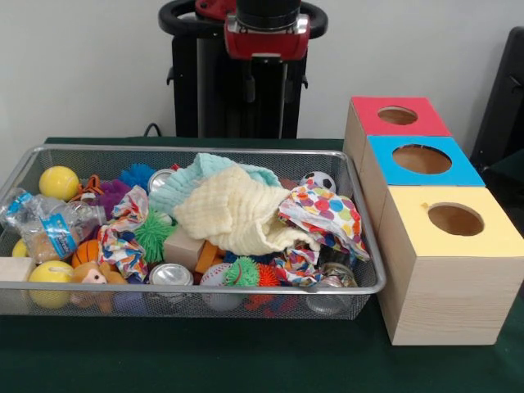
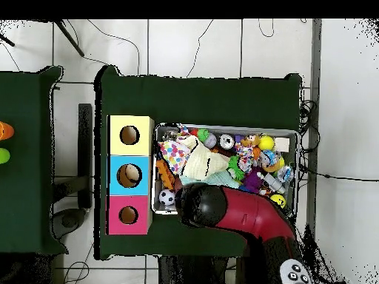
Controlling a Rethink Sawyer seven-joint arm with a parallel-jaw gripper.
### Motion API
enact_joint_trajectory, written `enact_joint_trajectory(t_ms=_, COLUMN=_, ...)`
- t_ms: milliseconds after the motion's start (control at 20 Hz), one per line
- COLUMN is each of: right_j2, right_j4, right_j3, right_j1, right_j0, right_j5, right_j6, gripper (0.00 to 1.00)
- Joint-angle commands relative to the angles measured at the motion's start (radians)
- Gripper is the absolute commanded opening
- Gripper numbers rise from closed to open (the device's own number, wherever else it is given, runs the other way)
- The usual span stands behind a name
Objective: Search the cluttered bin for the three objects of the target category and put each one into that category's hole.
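Note:
A wire mesh bin [image 1: 364,246] [image 2: 294,134] is heaped with mixed objects. A cream cloth [image 1: 233,214] [image 2: 198,163] lies on top in the middle, over a teal cloth [image 1: 209,168]. A polka-dot cloth [image 1: 327,214] [image 2: 175,154] drapes at one end. Also showing are yellow balls [image 1: 59,182], a small soccer ball [image 1: 319,180] [image 2: 167,197], silver cans [image 1: 170,274], a crumpled plastic bottle [image 1: 51,225], a green spiky ball [image 1: 154,233] and a wooden block [image 1: 182,246]. My gripper [image 1: 266,78] hangs high above the bin's far rim, holding nothing that I can see; in the overhead view the arm's head [image 2: 203,205] hides it.
Three wooden boxes stand in a row beside the bin, each with a round hole on top: red [image 1: 399,116] [image 2: 128,215], blue [image 1: 422,159] [image 2: 129,175] and yellow [image 1: 455,219] [image 2: 129,135]. Something pale shows inside the blue box's hole in the overhead view. Dark green cloth covers the table [image 1: 205,360].

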Motion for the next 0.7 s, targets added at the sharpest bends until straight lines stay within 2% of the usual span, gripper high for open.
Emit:
enact_joint_trajectory(t_ms=50, right_j2=0.134, right_j4=-0.097, right_j3=-0.102, right_j1=0.104, right_j0=-0.093, right_j5=0.075, right_j6=-0.16, gripper=1.0)
enact_joint_trajectory(t_ms=500, right_j2=0.197, right_j4=-0.156, right_j3=-0.112, right_j1=0.135, right_j0=-0.164, right_j5=0.056, right_j6=-0.178, gripper=1.0)
enact_joint_trajectory(t_ms=700, right_j2=0.204, right_j4=-0.191, right_j3=-0.122, right_j1=0.128, right_j0=-0.168, right_j5=0.057, right_j6=-0.158, gripper=1.0)
